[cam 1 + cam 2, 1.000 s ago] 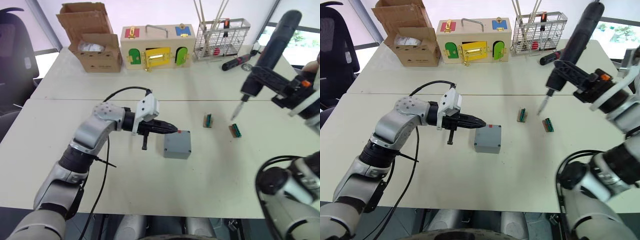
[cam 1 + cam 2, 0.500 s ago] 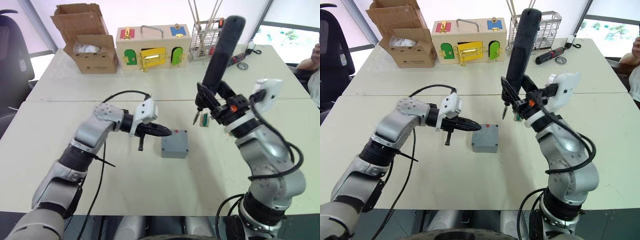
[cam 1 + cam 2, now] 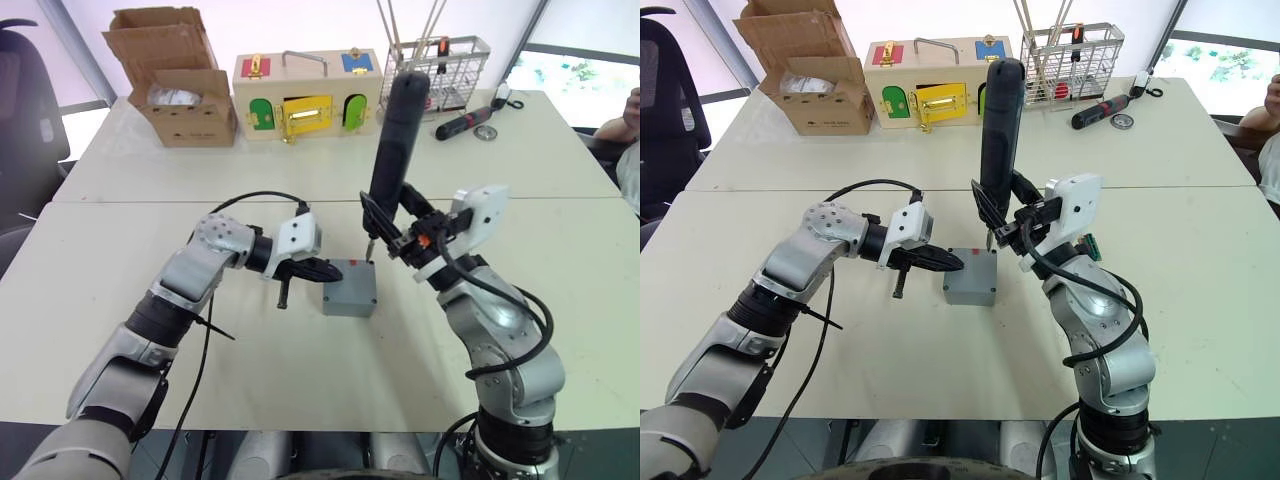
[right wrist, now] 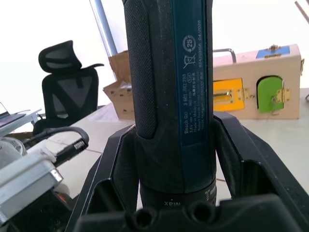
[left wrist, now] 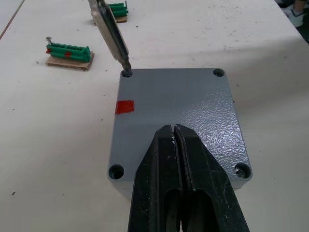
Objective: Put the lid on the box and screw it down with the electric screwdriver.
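Screwing is in hand — the lid (image 5: pixel 176 116) sits on the box (image 3: pixel 350 291) mid-worktop. The left end effector (image 5: pixel 175 145), pressed together, steadies it; the right end effector (image 3: pixel 402 235) clamps the electric screwdriver (image 3: pixel 998 130), its bit in a far corner hole — next, drive straight down.

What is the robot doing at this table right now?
It is fastening a lid onto a small grey box. The right gripper holds the electric screwdriver upright, its bit set in a corner screw hole of the lid. The left gripper, fingers shut, presses on the lid's left side. Two green strips lie on the table beyond the box.
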You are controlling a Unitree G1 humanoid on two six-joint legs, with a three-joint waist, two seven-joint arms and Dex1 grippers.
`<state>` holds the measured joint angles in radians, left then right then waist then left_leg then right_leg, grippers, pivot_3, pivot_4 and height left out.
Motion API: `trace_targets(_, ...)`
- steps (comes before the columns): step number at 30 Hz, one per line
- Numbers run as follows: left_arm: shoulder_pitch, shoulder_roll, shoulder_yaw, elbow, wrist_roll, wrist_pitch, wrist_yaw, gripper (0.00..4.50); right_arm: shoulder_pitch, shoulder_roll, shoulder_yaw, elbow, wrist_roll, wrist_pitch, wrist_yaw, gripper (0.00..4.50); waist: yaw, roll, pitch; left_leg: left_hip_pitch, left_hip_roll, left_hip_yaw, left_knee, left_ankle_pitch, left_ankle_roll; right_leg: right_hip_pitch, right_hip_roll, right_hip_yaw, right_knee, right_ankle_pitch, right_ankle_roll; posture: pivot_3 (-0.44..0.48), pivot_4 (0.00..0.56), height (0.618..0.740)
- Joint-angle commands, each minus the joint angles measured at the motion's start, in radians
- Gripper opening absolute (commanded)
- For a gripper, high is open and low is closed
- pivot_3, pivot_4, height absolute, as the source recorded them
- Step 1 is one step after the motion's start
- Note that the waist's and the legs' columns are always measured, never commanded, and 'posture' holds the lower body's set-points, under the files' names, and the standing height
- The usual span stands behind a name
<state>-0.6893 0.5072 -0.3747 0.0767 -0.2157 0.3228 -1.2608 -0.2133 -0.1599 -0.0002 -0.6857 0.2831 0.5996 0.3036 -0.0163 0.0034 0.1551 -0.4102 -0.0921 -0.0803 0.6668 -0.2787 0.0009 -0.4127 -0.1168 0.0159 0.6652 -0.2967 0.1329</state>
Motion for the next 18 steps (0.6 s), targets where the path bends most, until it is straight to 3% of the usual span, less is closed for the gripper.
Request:
trace_targets(1, 0.007, 0.003, 0.0, -0.017, 0.011, -0.004, -0.006, 0.0, -0.001, -0.004, 0.01, -0.028, -0.004, -0.067, -0.005, 1.96, 0.0, 0.0, 0.0, 0.0, 0.0, 0.0, 0.0, 0.0, 0.0, 0.0, 0.0, 0.0, 0.0, 0.0, 0.0, 0.0, 0.15, 0.74)
trace_targets(18, 0.006, -0.011, 0.002, -0.013, 0.015, -0.007, -0.006, 0.0, 0.012, -0.026, 0.008, 0.009, -0.004, -0.11, -0.028, 1.96, 0.001, 0.0, 0.0, 0.0, 0.0, 0.0, 0.0, 0.0, 0.0, 0.001, 0.0, 0.0, 0.0, 0.0, 0.0, 0.0, 0.15, 0.74)
